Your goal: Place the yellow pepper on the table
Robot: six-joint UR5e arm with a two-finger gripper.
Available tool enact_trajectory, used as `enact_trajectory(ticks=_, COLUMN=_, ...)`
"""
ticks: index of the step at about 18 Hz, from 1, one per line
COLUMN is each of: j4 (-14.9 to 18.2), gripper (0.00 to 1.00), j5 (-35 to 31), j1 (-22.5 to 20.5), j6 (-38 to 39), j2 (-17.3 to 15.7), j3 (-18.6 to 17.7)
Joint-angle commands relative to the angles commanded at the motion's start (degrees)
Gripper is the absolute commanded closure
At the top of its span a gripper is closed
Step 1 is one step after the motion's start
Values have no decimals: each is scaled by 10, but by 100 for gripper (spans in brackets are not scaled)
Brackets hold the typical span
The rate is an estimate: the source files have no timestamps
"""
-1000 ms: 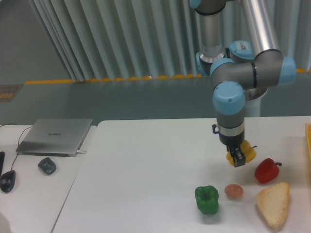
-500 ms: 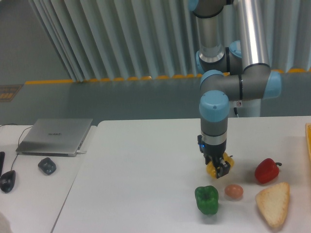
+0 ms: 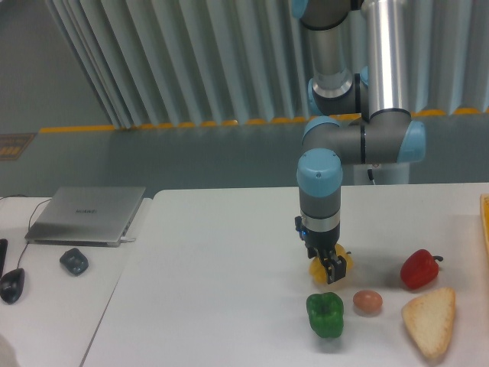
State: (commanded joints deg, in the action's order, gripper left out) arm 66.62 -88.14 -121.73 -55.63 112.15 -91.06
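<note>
The gripper points straight down with its dark fingers clamped on the yellow pepper, which shows on both sides of them. The pepper sits low over the white table, but whether it touches the surface or hangs just above cannot be told from this view. So the carrying part looks done or nearly done, in my judgement; what is left is setting the pepper down, opening the fingers and lifting away. Just in front of the pepper, toward the camera, stands the green pepper, and beside that a small brownish egg-like thing. Further right lie the red pepper and a wedge of bread. These crowd the near and right sides, so a straight drop and a straight rise seem safest. To the left the tabletop gives broad room before its rounded edge, beyond which the adjoining desk holds a grey laptop and a mouse.
</note>
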Motion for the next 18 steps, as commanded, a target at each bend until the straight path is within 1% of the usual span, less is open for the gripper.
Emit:
enact_trajectory(ticks=2, j4=-1, gripper=0, j5=-14, j1=0, j6=-1, j2=-3, j3=6)
enact_trajectory(ticks=5, j4=1, gripper=0, j5=-16, j1=-9, j6=-9, j2=-8, j3=35)
enact_trajectory(ticks=6, j4=3, gripper=0, j5=-17, j1=-12, j6=-29, j2=-9, j3=47)
enact_trajectory(ticks=8, j4=9, gripper=0, j5=-20, j1=-21, j6=-99, j2=-12, j3=61)
enact_trajectory(ticks=10, j4=12, gripper=0, j5=-23, j1=-26, j6=-145, j2=-22, j3=61)
enact_trajectory(ticks=15, j4=12, gripper=0, j5=-26, j1=-34, j6=-171, j2=-29, j3=54)
enact_trajectory(ticks=18, j4=18, gripper=0, j5=-25, j1=-40, j6=-191, j2=-33, j3=53)
